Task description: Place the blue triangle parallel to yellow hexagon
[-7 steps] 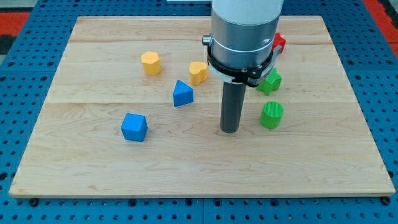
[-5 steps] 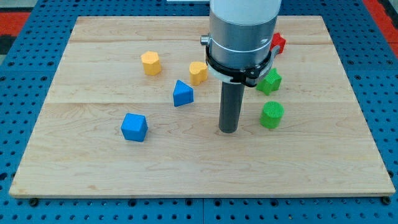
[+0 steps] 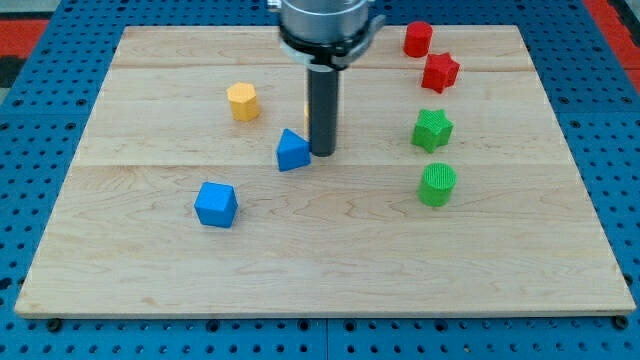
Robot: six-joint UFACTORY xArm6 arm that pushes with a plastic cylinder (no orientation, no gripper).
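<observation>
The blue triangle (image 3: pixel 292 151) lies near the board's middle. The yellow hexagon (image 3: pixel 242 102) sits up and to the left of it. My tip (image 3: pixel 322 152) rests on the board just right of the blue triangle, very close to its right edge; contact cannot be told. The rod stands in front of a second yellow block, which is almost fully hidden behind it.
A blue cube (image 3: pixel 216 204) lies at lower left. A green star (image 3: pixel 432 130) and a green cylinder (image 3: pixel 437 185) are at the right. A red cylinder (image 3: pixel 418 39) and a red star (image 3: pixel 440 72) sit at the upper right. The wooden board (image 3: pixel 320 270) ends on all sides.
My tip has moved up and to the left, from beside the green cylinder to just right of the blue triangle. It now covers the second yellow block. The blocks have not moved.
</observation>
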